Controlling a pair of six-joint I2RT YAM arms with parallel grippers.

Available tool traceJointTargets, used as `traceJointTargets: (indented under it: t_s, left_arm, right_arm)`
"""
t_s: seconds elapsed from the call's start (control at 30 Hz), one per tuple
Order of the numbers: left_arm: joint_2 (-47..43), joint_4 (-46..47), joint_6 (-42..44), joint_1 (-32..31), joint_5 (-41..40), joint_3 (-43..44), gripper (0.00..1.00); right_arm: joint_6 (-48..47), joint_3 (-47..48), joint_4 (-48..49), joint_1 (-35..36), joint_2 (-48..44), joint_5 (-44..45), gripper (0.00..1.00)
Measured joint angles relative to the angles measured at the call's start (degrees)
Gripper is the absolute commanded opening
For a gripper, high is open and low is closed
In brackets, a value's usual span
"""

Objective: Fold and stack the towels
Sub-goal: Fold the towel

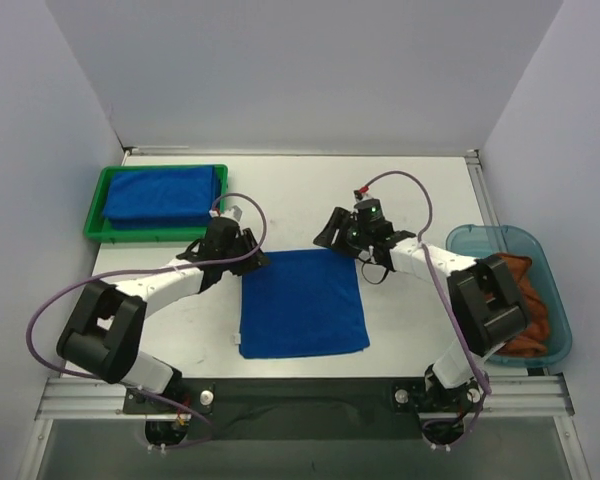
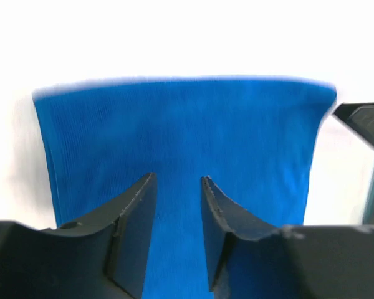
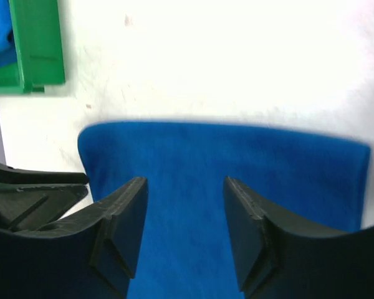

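Folding is in hand: left and right jaws stand open, empty, above the blue towel (image 1: 302, 302); the next move likely requires regripping one edge.

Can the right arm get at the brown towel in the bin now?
Probably yes: the right gripper is open and empty, and the rust-brown towel lies uncovered in the open teal bin beside that arm.

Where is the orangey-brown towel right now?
In the top view, the orangey-brown towel lies bunched inside the teal bin on the right side, next to the right arm, which hides part of it.
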Motion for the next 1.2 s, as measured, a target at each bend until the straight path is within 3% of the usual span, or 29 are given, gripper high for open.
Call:
traceJointTargets:
  t_s: [0.3, 0.77, 0.97, 1.2]
  left_arm:
    - [13.9, 18.6, -1.7, 3.5, 0.3, 0.1, 0.40]
    - [18.4, 44.4, -9.5, 9.9, 4.3, -11.6, 0.39]
    - [17.1, 44.1, -9.6, 10.0, 6.0, -11.7, 0.46]
    - [7.7, 32.1, -2.5, 10.0, 7.8, -5.3, 0.61]
  right_arm:
    - [2.5, 0.6, 20.5, 0.7, 13.0, 0.7, 0.57]
    - [7.6, -11.6, 42.9, -5.4, 16.2, 3.7, 0.56]
    - [4.1, -11.4, 39.4, -7.1, 14.4, 2.5, 0.56]
    - [-9.2, -0.2, 15.0, -9.6, 9.7, -0.1, 0.50]
